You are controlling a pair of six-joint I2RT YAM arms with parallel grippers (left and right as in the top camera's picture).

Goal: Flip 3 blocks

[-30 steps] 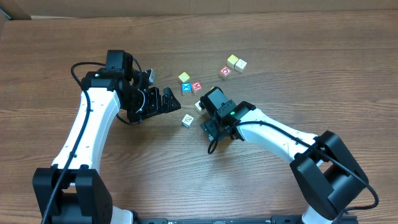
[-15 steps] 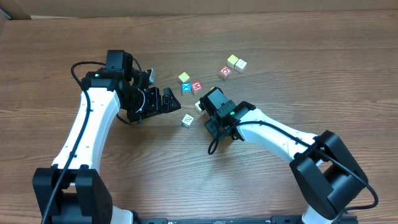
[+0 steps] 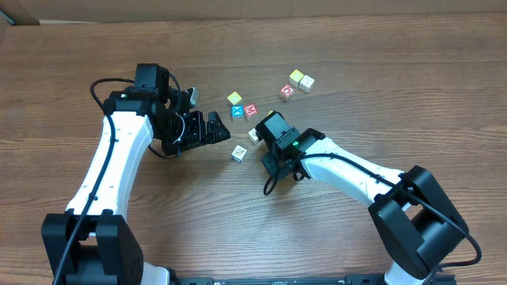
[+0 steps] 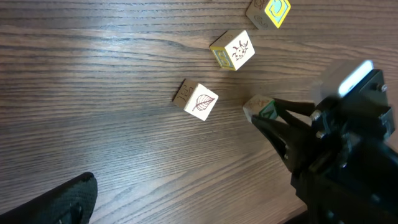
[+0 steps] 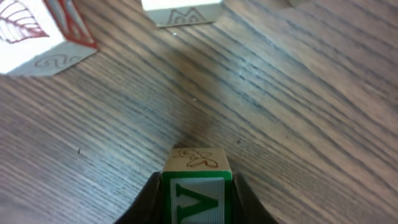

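Right gripper (image 5: 196,184), fingers (image 5: 142,208) are showing black. The lettered block (image 5: 196,194) between them is presenting a white face with a green letter. Its bare wood face is carrying a thin brown line drawing. Ahead-left of this gripper, the leaf block (image 5: 25,28) is displaying a white face with dark-red leaf veins and red edging. The table (image 5: 298,112) is showing brown, dark-streaked grain.

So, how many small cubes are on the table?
8. Far group: pale-yellow cube, beige cube, red-ring cube. Middle group: yellow cube, blue cube, red cube. Leaf cube alone. Green-letter cube in the right gripper. Arms may hide more.
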